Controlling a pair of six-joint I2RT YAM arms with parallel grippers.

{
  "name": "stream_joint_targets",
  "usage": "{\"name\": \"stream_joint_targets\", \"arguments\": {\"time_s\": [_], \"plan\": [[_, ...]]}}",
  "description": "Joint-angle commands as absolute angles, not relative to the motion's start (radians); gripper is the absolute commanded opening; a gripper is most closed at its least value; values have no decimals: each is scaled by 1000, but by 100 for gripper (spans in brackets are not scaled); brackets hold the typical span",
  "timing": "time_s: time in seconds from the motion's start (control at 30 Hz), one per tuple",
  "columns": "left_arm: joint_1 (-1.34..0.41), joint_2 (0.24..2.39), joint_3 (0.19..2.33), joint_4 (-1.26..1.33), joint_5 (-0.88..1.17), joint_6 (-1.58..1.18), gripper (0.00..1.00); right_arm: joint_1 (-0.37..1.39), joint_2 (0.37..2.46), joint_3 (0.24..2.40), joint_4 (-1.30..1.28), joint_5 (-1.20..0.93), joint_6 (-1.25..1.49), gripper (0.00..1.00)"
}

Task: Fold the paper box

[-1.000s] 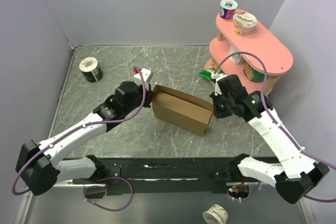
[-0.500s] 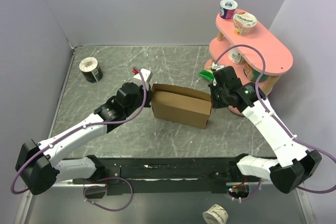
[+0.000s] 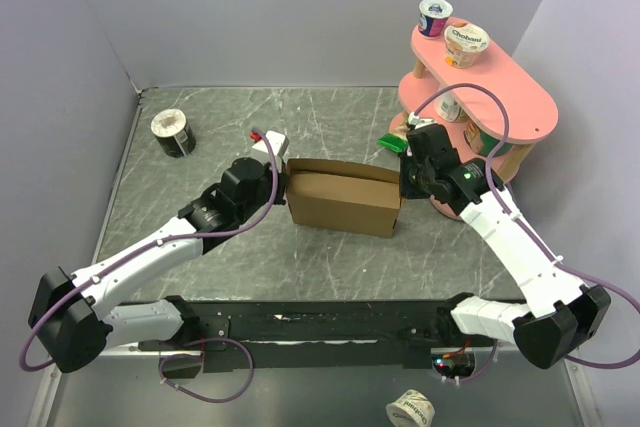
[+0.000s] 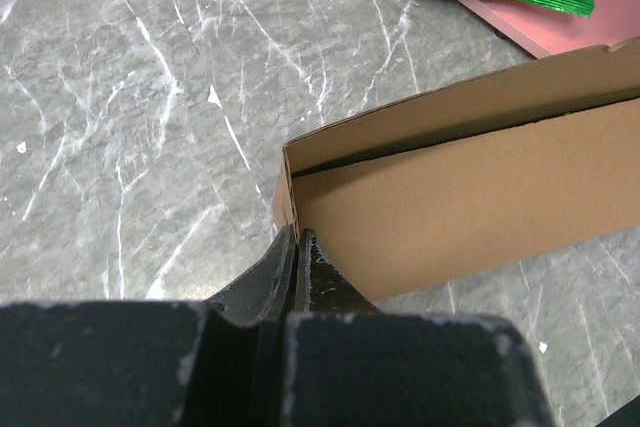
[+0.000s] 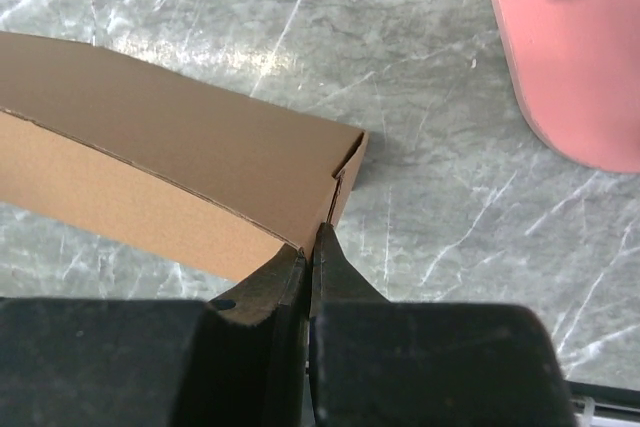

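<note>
Holding the paper box by both ends looks like the step in hand. It is held up above the desk between the two arms, partly formed, with its long walls upright. The left fingers are clenched on the edge of its left end wall. The right fingers appear pinched the same way on the right end corner. Doing this well probably means firm pinches and moving both ends together, so the thin card neither buckles nor twists, and steering clear of the pink stand nearby.
</note>
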State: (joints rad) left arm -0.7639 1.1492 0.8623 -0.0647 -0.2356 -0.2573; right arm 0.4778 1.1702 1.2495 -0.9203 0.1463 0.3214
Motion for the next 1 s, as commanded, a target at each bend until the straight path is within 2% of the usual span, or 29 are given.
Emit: {"name": "stream_joint_targets", "arguments": {"time_s": [0.0,0.97], "plan": [[-801,1158,833,-132,-117,-288,1,500,1163,1241,-698,9,399,0],[-801,1169,814,-115,-81,-307,1,499,1091,1069,-529,103,499,0]]}}
